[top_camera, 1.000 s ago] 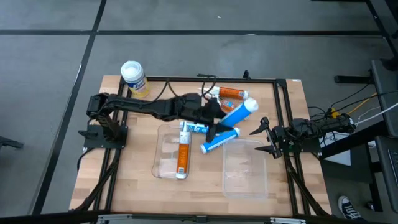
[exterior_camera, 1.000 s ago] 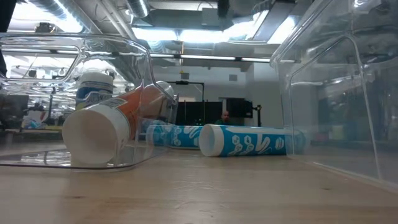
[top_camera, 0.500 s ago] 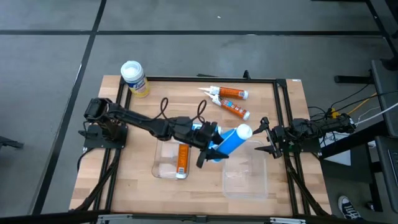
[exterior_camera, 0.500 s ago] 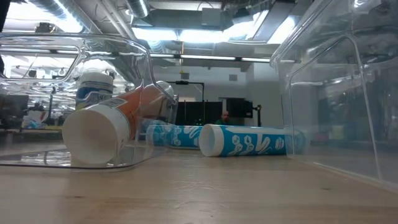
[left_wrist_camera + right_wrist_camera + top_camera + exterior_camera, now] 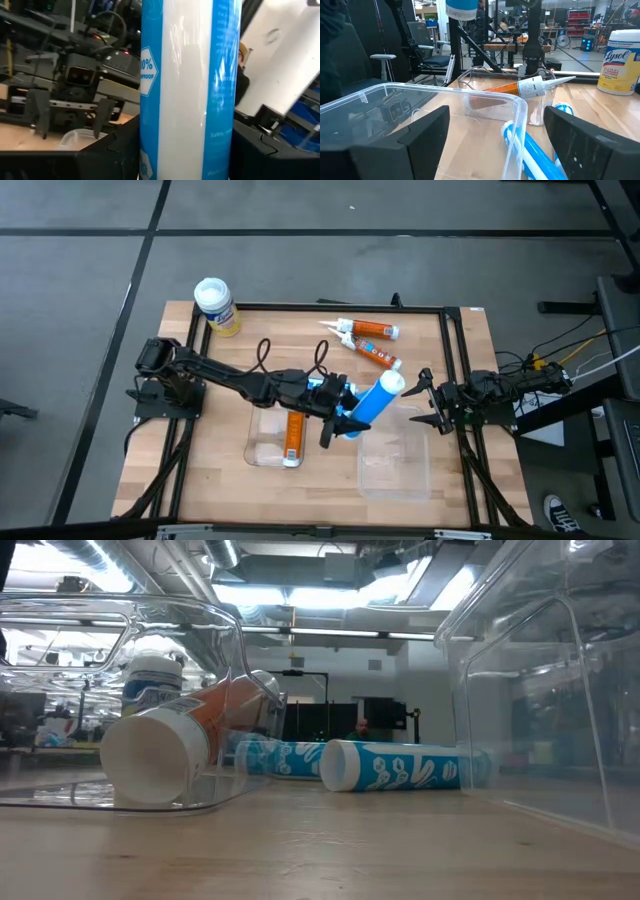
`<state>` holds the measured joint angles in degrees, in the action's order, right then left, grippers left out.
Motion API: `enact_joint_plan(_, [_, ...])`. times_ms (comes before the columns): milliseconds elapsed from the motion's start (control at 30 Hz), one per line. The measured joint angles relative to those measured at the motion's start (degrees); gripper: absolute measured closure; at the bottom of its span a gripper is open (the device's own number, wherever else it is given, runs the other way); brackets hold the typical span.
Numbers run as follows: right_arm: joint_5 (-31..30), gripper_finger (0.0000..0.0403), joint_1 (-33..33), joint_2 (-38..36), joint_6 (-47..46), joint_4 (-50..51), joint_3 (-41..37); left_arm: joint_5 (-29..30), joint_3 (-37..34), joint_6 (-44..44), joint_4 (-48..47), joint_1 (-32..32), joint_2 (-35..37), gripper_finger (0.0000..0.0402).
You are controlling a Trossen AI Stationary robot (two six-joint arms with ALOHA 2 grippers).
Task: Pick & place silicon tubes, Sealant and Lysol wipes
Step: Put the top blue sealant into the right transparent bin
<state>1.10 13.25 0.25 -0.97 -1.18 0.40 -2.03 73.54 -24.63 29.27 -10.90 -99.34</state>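
Lying nearest the front edge of the wooden table are two clear plastic bins: the left bin holds an orange tube laid lengthwise, its white base facing the low camera; the right bin sits just beside it toward the right arm; over the gap between them the left gripper reaches in from the left side of the table, its fingers clamped on a blue tube that it holds off the table, tilted, with the white cap uppermost and by the far edge of the right bin; in the left wrist view this blue-and-white tube fills the space between the dark fingers; another blue tube lies flat on the table behind the bins, seen in the low view; the right gripper waits at the right edge of the table, its jaws spread wide and holding nothing; farther back two orange tubes lie close together near the far rail; the Lysol wipes stand upright at the far left corner, well apart from both grippers, white lid on.
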Motion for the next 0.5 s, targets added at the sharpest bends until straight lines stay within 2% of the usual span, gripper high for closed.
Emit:
enact_joint_plan(200, [-0.01,0.008,-0.02,-0.01,0.0,0.0,0.0,4.18,-1.0,-5.39,8.07,-0.27,-2.78,0.0192])
enact_joint_plan(500, [0.0,0.008,0.0,-0.01,0.0,0.01,0.0,16.58,-1.07,-5.87,10.05,-1.89,-3.44,0.0192])
